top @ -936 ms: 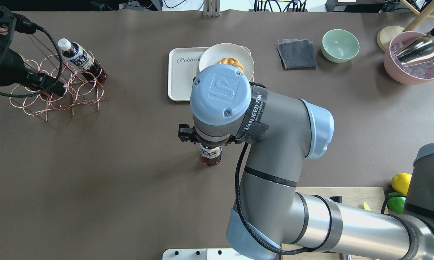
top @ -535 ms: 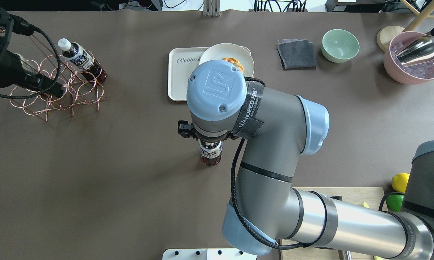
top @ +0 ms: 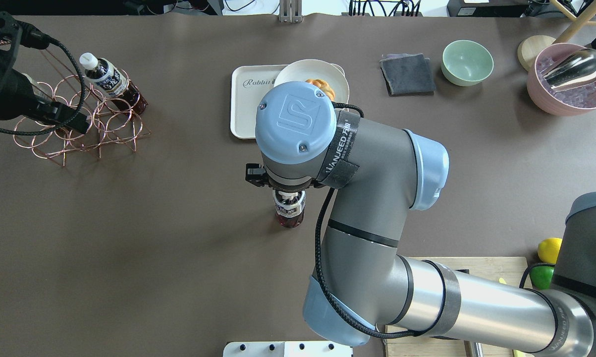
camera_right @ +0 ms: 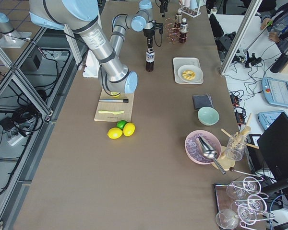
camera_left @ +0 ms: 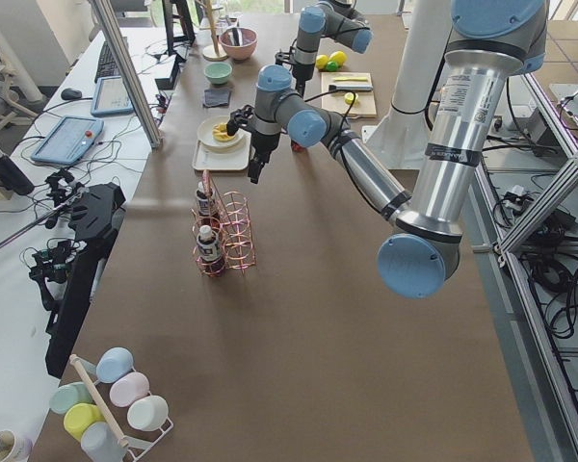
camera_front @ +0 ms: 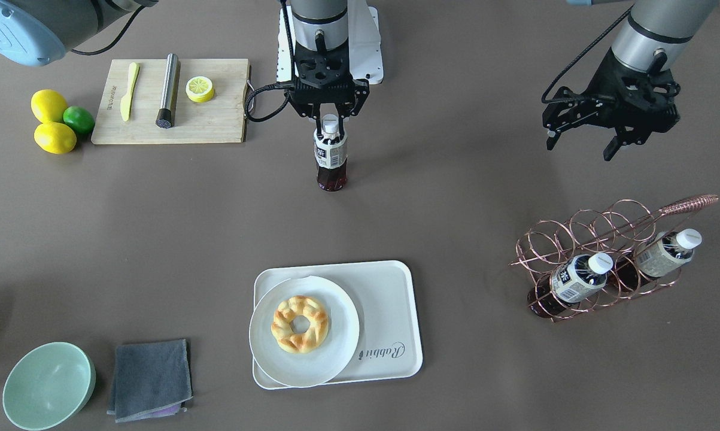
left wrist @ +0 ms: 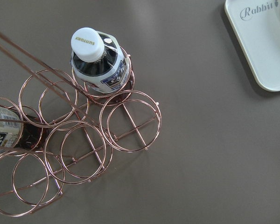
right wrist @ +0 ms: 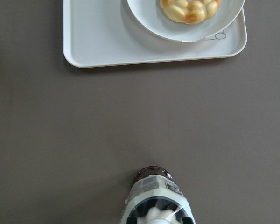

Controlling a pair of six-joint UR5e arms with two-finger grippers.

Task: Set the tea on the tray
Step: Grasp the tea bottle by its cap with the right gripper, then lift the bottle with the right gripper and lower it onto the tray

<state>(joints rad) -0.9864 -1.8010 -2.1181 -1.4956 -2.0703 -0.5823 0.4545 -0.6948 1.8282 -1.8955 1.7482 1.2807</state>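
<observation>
The tea [camera_front: 331, 158] stands upright on the brown table, between the robot's base and the tray [camera_front: 389, 299]. It also shows in the overhead view [top: 289, 213] and at the bottom of the right wrist view [right wrist: 156, 205]. My right gripper [camera_front: 331, 124] points down over it, with a finger on each side of the white cap, shut on it. The cream "Rabbit" tray [top: 245, 106] lies farther out and carries a white plate [camera_front: 336, 335] with a pastry [camera_front: 300, 323]. My left gripper [camera_front: 581, 146] is open and empty, hanging above the table near the copper rack [camera_front: 599, 239].
The copper wire rack holds two more bottles, one with a dark-and-white label [camera_front: 575, 278] and one with a pale label [camera_front: 662, 254]. A wooden cutting board [camera_front: 216, 120], lemons and a lime [camera_front: 72, 123] lie near the base. A green bowl [camera_front: 48, 383] and a grey cloth [camera_front: 150, 377] sit beside the tray.
My right wrist has shifted slightly toward the tray side, so more of the bottle's top shows. The tea stands in the same spot. The left arm has barely moved.
</observation>
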